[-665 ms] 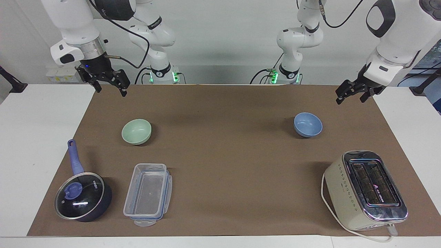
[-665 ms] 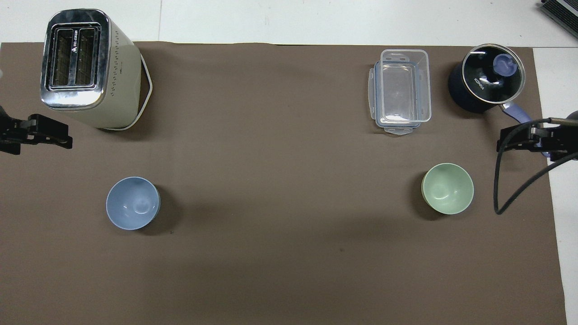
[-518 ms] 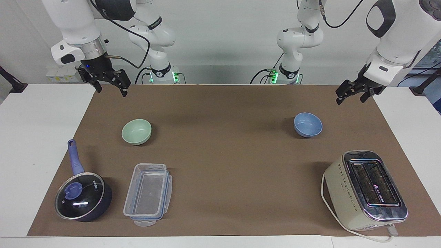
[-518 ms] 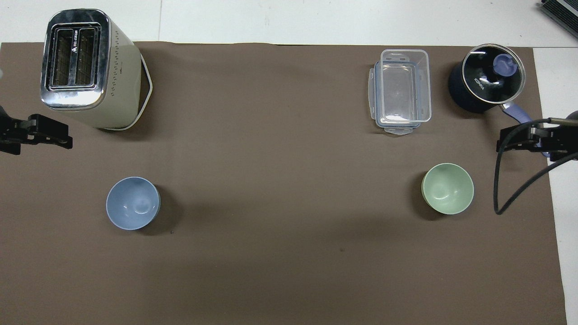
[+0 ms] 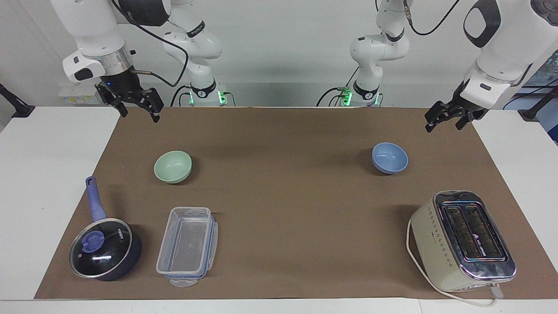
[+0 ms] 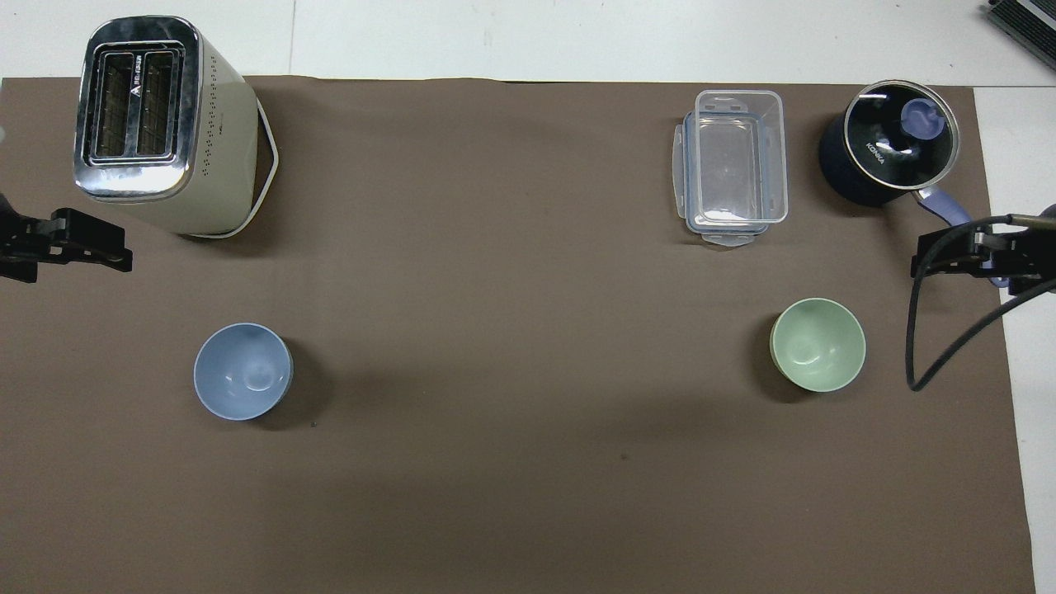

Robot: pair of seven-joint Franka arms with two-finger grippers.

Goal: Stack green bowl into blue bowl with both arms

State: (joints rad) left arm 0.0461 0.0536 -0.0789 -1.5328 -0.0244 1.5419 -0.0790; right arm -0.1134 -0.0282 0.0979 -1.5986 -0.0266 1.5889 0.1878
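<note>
While both bowls sit untouched on the brown mat (image 5: 287, 200), we're right at the opening step, as I read it: nothing picked up yet. The green bowl (image 5: 172, 166) rests toward the right arm's end, nearer the robots than the clear plastic container (image 5: 187, 245) and the lidded saucepan (image 5: 104, 249). The blue bowl (image 5: 389, 158) sits well apart, toward the left arm's end, nearer the robots than the toaster (image 5: 463, 240).

The right gripper (image 5: 137, 112) hangs over the mat's edge, fingers spread wide, holding nothing. The left gripper (image 5: 444, 121) hovers over the mat's corner, empty; its fingers are parted.

Next call, I'd say: the right gripper drops onto the green bowl's rim and pinches it.

Against the earlier frames, the right gripper has crept very slightly; bowls and left gripper are unchanged.
</note>
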